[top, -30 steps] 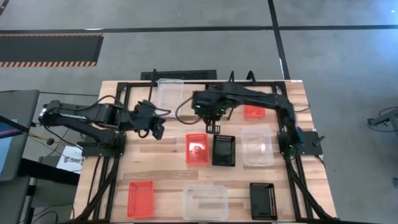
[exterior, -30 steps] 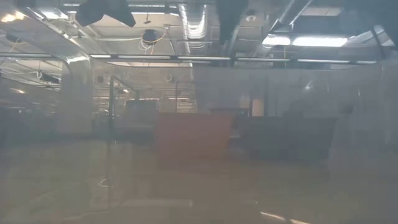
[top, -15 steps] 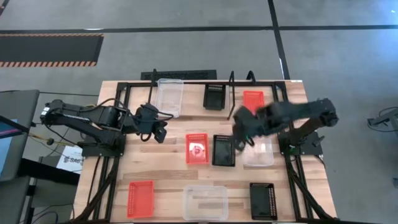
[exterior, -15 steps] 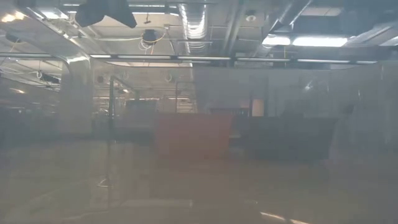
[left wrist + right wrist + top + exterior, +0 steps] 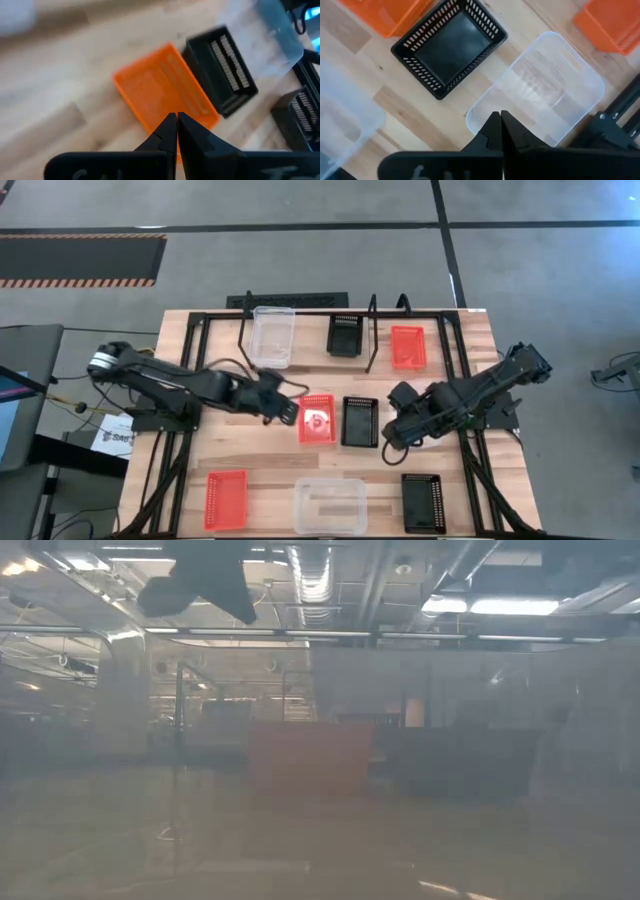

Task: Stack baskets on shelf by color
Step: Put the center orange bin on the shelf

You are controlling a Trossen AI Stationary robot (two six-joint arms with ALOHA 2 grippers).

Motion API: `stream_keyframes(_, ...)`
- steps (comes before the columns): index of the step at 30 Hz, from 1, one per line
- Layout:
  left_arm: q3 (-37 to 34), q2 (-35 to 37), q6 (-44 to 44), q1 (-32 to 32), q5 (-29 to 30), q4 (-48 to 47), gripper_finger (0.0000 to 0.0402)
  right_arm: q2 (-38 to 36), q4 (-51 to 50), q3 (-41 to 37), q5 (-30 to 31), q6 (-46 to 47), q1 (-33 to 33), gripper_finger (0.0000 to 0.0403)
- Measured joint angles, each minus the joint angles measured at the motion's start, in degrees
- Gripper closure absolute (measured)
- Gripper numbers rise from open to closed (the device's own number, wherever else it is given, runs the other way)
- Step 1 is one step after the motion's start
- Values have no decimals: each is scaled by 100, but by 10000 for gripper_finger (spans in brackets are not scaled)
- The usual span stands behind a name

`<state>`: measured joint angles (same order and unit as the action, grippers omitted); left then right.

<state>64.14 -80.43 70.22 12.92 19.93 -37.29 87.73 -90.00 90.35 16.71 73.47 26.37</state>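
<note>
The shelf (image 5: pixel 310 345) at the table's far side carries a clear basket (image 5: pixel 273 335), a black one (image 5: pixel 345 333) and an orange one (image 5: pixel 407 346), each flat on its base. In the middle row an orange basket (image 5: pixel 317 418) and a black basket (image 5: pixel 360 421) lie side by side. My left gripper (image 5: pixel 292 413) hovers shut over the orange basket's (image 5: pixel 165 95) left edge. My right gripper (image 5: pixel 500 117) hangs shut, pointing down, above a corner of a clear basket (image 5: pixel 540 85) to the right of the black one (image 5: pixel 450 45). My right arm hides most of that clear basket in the high view.
Near the front edge lie an orange basket (image 5: pixel 226 498), a clear one (image 5: pixel 330 505) and a black one (image 5: pixel 423 502). Black upright wire loops (image 5: pixel 372 330) stand between the shelf's places. Bare wood lies left of the middle orange basket.
My right gripper has swung from over the shelf's middle toward the table's right and near side, rolling its wrist, and now hangs over the middle-row clear basket. My left gripper has moved right and down to the middle orange basket's left edge. No basket has moved.
</note>
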Motion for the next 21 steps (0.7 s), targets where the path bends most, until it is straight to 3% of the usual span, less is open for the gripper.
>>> stream_keyframes(11, 0, -1254, 1956, 193, -468, 95, 402, -364, -1, 2, 319, -1446, -11, 398)
stream_keyframes(21, -2, -1639, 1821, -56, -671, 323, 401, -512, -13, 7, 327, -2435, -13, 368)
